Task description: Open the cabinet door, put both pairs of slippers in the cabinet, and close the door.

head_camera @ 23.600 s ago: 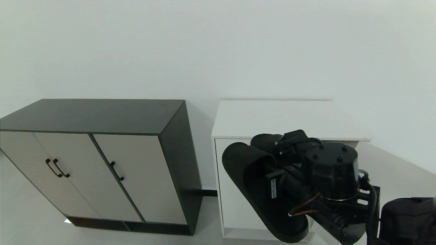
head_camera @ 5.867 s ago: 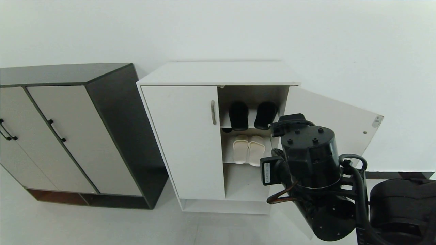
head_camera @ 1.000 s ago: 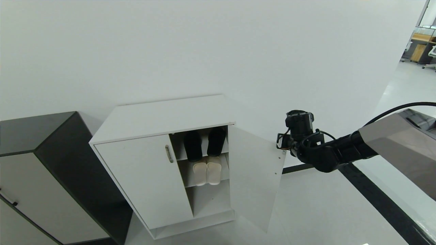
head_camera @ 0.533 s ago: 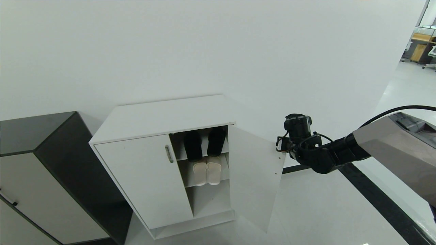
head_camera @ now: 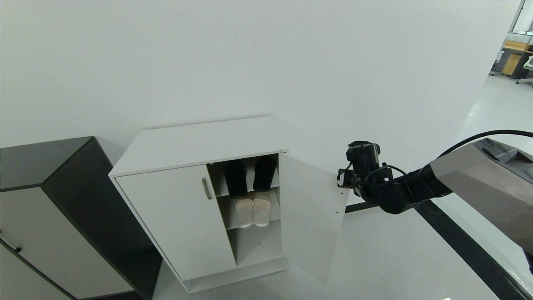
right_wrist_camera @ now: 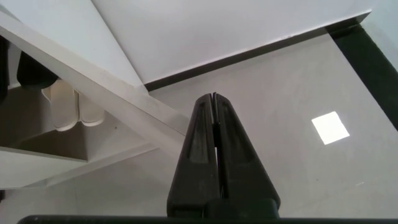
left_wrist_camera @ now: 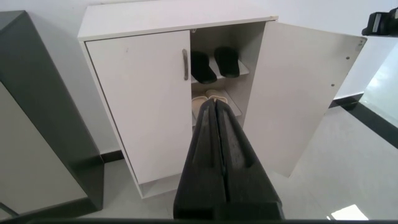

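The white cabinet (head_camera: 200, 143) stands against the wall with its right door (head_camera: 310, 216) swung open and its left door shut. Black slippers (head_camera: 250, 175) lie on the top shelf, white slippers (head_camera: 252, 210) on the shelf below. My right gripper (head_camera: 343, 180) sits at the upper free edge of the open door, on its outer side. In the right wrist view the right gripper (right_wrist_camera: 214, 99) is shut and empty above the door's top edge (right_wrist_camera: 93, 87). My left gripper (left_wrist_camera: 216, 106) is shut and empty, held back in front of the cabinet opening.
A dark cabinet (head_camera: 46, 200) with pale doors stands close on the left of the white one. A black strip (head_camera: 458, 246) runs across the light floor on the right. Open floor lies in front of the cabinet and behind the door.
Long ago my right gripper held the black slippers; now they lie on the top shelf. Over the last second the right wrist sank slightly toward the door's edge. The door barely moved.
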{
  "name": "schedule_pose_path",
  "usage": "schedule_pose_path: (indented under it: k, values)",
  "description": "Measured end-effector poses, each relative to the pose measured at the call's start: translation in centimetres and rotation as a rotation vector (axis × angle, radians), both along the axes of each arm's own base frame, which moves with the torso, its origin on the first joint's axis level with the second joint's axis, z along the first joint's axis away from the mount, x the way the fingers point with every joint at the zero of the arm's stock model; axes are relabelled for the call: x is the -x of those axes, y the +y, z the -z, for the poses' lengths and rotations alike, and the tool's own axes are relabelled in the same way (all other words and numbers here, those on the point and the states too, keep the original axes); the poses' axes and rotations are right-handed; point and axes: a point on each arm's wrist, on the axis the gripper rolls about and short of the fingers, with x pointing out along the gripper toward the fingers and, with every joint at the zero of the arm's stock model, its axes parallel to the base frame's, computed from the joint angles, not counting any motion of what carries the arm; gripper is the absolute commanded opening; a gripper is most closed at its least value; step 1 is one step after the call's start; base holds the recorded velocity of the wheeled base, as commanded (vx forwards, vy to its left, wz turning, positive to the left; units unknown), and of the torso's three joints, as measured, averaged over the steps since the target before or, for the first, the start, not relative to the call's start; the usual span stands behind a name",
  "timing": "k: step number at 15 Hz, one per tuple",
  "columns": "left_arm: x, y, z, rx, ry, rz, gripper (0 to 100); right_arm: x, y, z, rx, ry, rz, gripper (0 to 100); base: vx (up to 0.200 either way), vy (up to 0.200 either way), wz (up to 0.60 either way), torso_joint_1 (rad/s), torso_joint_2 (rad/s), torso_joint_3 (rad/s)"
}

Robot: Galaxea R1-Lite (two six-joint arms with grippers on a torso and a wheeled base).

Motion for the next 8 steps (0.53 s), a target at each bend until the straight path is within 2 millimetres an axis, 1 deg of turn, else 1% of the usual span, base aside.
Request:
schedule_pose_path:
  k: [5,8]
  values:
    - [0.0,0.0,0.0,0.000,0.000,0.000,0,0.5,0.5,0.4,0.009,0.015,-0.013,0,0.000,0.000,0.00,0.000,0.00,0.000]
    - [0.0,0.0,0.0,0.000,0.000,0.000,0,2.0,1.6,0.2,0.017,0.028,-0.048,0,0.000,0.000,0.00,0.000,0.00,0.000]
